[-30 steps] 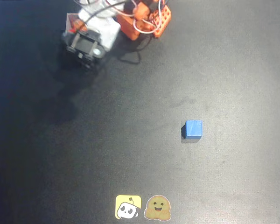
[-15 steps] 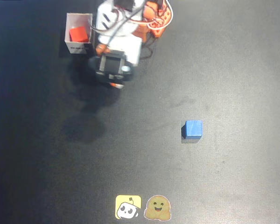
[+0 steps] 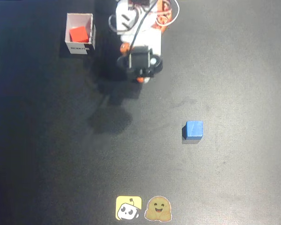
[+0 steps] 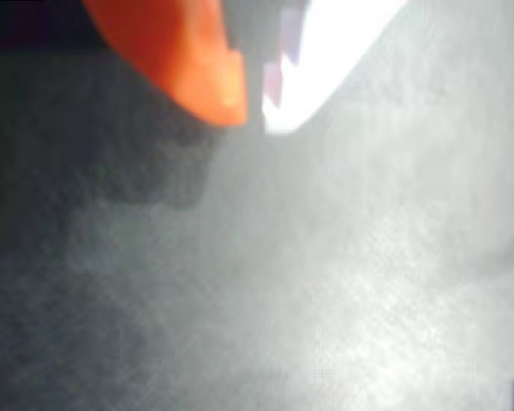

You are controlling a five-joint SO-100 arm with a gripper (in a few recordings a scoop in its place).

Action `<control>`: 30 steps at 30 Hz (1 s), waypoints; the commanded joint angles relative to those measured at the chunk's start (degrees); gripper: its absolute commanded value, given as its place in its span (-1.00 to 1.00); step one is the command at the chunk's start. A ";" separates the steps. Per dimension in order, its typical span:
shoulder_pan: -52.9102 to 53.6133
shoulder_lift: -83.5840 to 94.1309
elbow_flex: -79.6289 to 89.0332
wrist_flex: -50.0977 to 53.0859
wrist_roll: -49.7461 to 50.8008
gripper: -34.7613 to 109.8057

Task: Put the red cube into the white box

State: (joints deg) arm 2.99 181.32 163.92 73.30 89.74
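The red cube (image 3: 78, 33) lies inside the white box (image 3: 79, 48) at the top left of the overhead view. The box's dark label faces the picture's bottom. My gripper (image 3: 141, 78) hangs over the black mat to the right of the box, well apart from it. In the wrist view my gripper (image 4: 255, 120) shows an orange finger (image 4: 188, 60) and a white finger (image 4: 325, 51) with tips almost touching and nothing between them, only blurred mat below.
A blue cube (image 3: 193, 130) sits on the mat at right of centre. Two stickers, a yellow one (image 3: 128, 208) and a brown smiling one (image 3: 158, 208), lie at the bottom edge. The arm's orange base (image 3: 154, 14) with cables stands at top centre.
The arm has swung to the right, away from the white box it was covering a second ago. The red cube now shows lying in the box.
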 commanded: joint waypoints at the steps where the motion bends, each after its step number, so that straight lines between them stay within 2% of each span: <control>1: -0.70 1.85 0.26 2.11 -0.79 -0.52; 8: -0.88 1.85 5.27 2.72 -1.76 -0.52; 30: -0.88 1.85 5.36 3.52 -2.37 -0.52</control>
State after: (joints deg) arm 1.93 182.90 169.54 76.73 87.71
